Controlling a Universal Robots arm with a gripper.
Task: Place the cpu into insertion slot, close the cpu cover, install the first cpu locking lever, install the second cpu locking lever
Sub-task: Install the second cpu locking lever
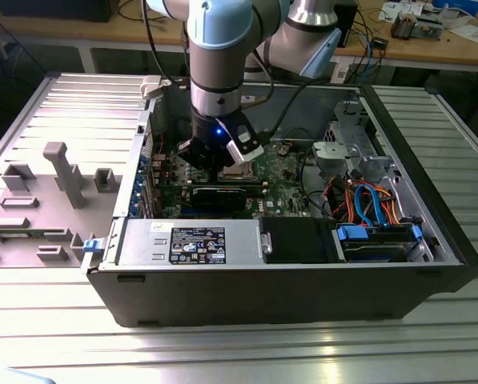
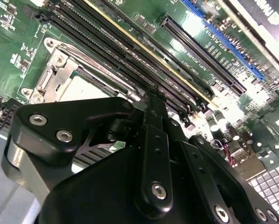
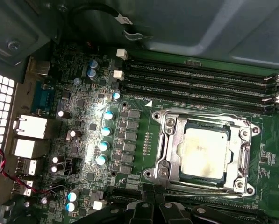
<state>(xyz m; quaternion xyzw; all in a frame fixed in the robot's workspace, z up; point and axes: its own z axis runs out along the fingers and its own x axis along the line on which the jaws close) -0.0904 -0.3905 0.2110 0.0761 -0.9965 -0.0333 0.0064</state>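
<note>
Inside insertion slot (image 3: 202,151): cpu (image 3: 203,153) seated, cpu cover (image 3: 169,154) down; gripper (image 2: 151,100) above, fingers pinched together, empty.

In the first wrist view, the cpu (image 3: 203,152) is sitting flat in the insertion slot (image 3: 163,140), its dull beige top showing through the open middle of the cpu cover (image 3: 201,117), which is lying closed around it as a silvery frame. Long black memory slots (image 3: 195,84) are running along the green circuit board (image 3: 139,140) just beside the socket, and a row of pale-topped capacitors (image 3: 105,131) is standing on the socket's other side. Black parts of the gripper (image 3: 151,212) are showing at the picture's edge, near the socket, and whether they are touching it cannot be told.
</note>
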